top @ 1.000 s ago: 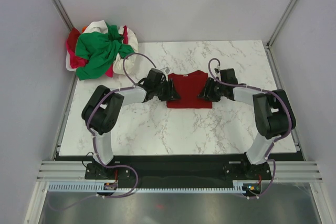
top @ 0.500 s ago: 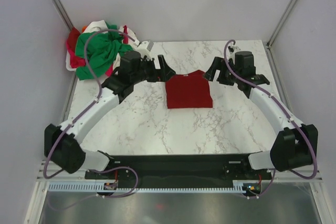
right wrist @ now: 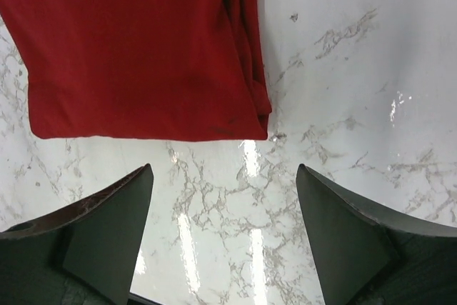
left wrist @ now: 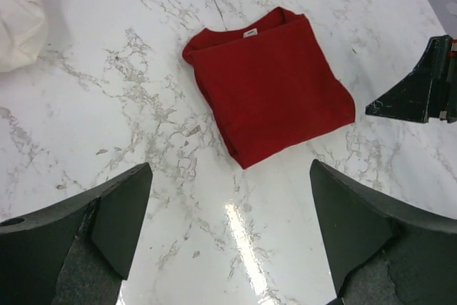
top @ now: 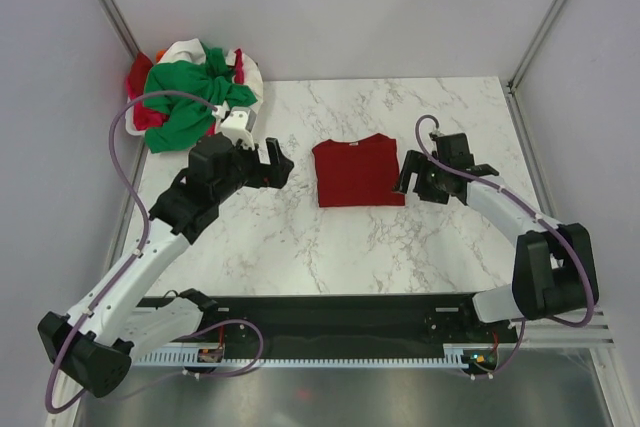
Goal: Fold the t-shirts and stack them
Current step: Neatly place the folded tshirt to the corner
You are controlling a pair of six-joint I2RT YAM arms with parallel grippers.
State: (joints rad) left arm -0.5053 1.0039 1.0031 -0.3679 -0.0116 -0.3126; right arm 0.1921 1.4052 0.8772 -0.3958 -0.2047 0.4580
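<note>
Centrally, folded dark red t-shirt (top: 358, 170) flat on desk (top: 330, 247); left tool (top: 283, 169) and right tool (top: 405, 179) flank it, jaws apart, empty. The remaining t-shirts (top: 190, 97), heaped far-left: likely light, limp, best pinched at an edge.

We lose the dark red t-shirt (right wrist: 136, 48) past the right wrist view's top edge; the green t-shirt (top: 185, 105) half-buries the white t-shirt (top: 182, 50).

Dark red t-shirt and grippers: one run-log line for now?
dark red t-shirt: folded, flat; left gripper: open, empty; right gripper: open, empty; other t-shirts: heaped
</note>
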